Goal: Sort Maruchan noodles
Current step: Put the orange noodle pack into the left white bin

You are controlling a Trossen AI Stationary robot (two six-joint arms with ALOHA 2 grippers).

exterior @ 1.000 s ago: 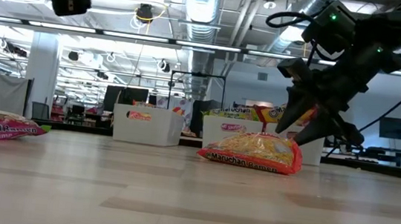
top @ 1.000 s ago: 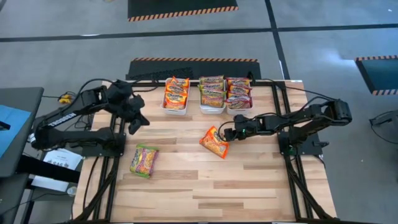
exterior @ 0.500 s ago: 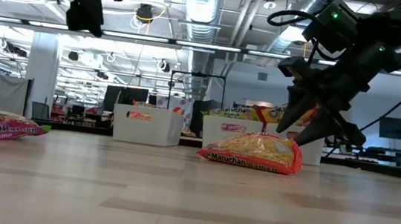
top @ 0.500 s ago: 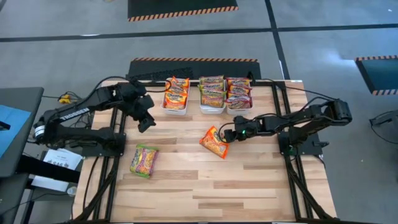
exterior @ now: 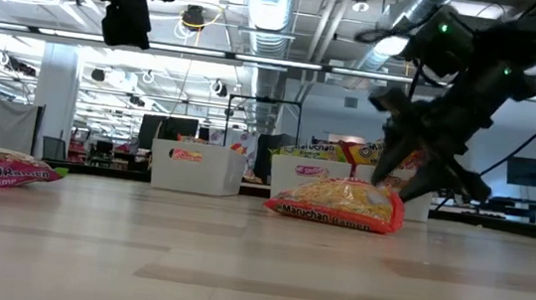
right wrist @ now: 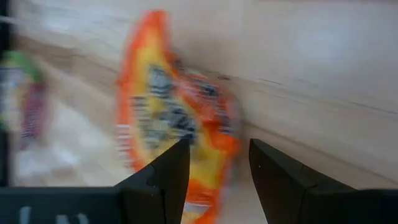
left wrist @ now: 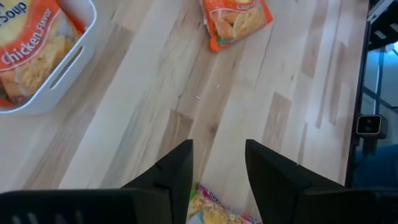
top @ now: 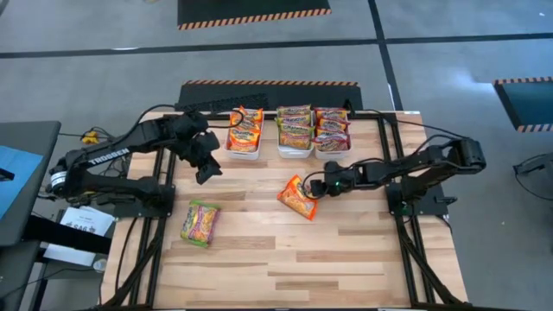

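Note:
An orange Maruchan noodles packet (top: pixel 297 197) lies flat mid-table. My right gripper (top: pixel 314 187) is low at the packet's right end and open. Its fingers stand on either side of that end (right wrist: pixel 214 134). A green-and-pink packet (top: pixel 200 222) lies flat near the left edge. My left gripper (top: pixel 206 169) hangs open and empty above the table, left of the bins, and nothing is between its fingers (left wrist: pixel 219 163). At the far edge, three white bins hold more packets: orange (top: pixel 244 131), green (top: pixel 295 128) and pink-red (top: pixel 332 130). My right gripper comes at the orange packet's right end (exterior: pixel 390 195) slanting down from the table's right side. I cannot tell whether its fingers touch the packet. The packet lies flat on the table.
The white bins (top: pixel 243 155) stand side by side along the far edge. The nearest strip of the wooden table (top: pixel 294 268) is bare board. Black cables and frame rails run along both sides.
My left gripper has moved toward the table's right, nearer the leftmost bin, and a little down. The packets have stayed where they were.

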